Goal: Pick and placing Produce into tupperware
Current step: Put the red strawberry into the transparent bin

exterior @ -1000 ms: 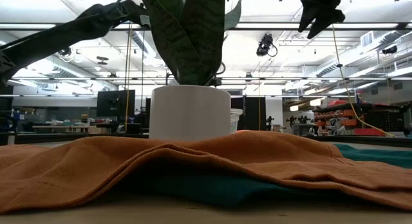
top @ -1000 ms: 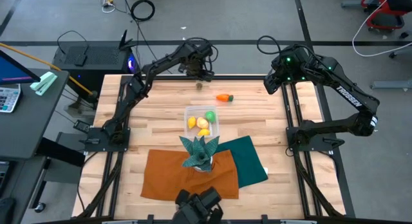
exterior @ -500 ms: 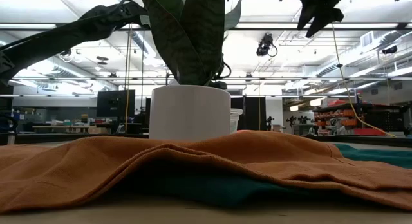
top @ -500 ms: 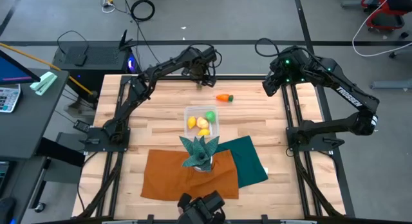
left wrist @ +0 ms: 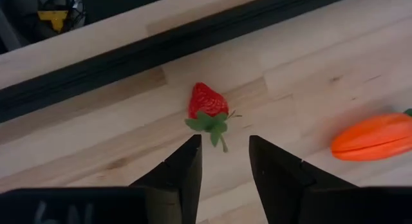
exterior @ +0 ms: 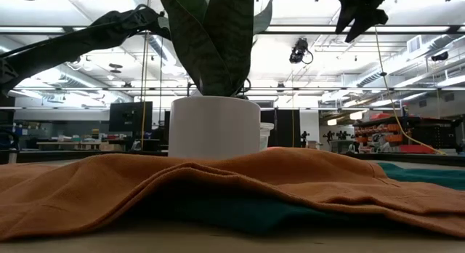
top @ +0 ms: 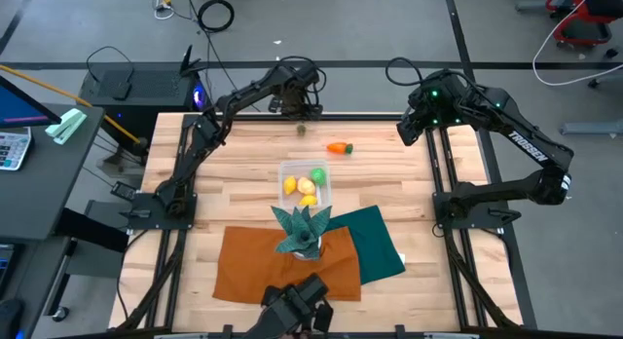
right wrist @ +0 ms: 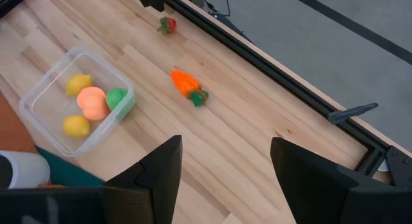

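My left gripper (left wrist: 222, 163) hangs part-open and empty over the small red toy strawberry (left wrist: 206, 107) lying near the wooden counter's (top: 234, 173) far edge, while my right gripper (right wrist: 222, 163) waits open above the right far corner.

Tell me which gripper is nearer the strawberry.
Left. The left gripper hovers just short of the strawberry, fingers open and empty. The right gripper hangs open farther off, beyond the carrot.
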`<state>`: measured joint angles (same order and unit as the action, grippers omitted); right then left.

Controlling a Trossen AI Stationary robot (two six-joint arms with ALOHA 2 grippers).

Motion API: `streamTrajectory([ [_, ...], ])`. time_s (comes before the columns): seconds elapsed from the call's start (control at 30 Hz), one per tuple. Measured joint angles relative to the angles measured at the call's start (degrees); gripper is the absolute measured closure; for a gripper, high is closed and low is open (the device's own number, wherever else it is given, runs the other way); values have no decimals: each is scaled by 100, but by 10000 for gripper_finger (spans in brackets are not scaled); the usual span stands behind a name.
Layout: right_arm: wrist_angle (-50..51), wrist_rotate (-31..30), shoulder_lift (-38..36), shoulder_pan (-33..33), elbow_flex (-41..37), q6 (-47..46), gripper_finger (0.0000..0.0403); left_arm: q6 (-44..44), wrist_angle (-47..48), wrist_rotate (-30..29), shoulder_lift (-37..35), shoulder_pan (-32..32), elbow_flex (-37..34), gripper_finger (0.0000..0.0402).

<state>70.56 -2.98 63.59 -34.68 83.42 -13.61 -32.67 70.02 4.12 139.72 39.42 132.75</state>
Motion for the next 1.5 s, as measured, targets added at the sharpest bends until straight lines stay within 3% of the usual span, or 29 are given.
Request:
streamTrajectory([
  [0.2, -59, 0, 0, 0, 0, 2, 199, 170, -52, -57, 9, 6, 0, 240],
  [0.53, -60, -1, 0, 0, 0, 2, 199, -154, -413, -65, 22, 33, -2, 118],
  [0.7, -59, 0, 0, 0, 0, 4, 199, -166, -359, -192, 113, 20, -8, 80],
  [1.5, -82, -4, 0, -2, 0, -11, 199, -153, -518, -861, 459, -251, -4, 72],
])
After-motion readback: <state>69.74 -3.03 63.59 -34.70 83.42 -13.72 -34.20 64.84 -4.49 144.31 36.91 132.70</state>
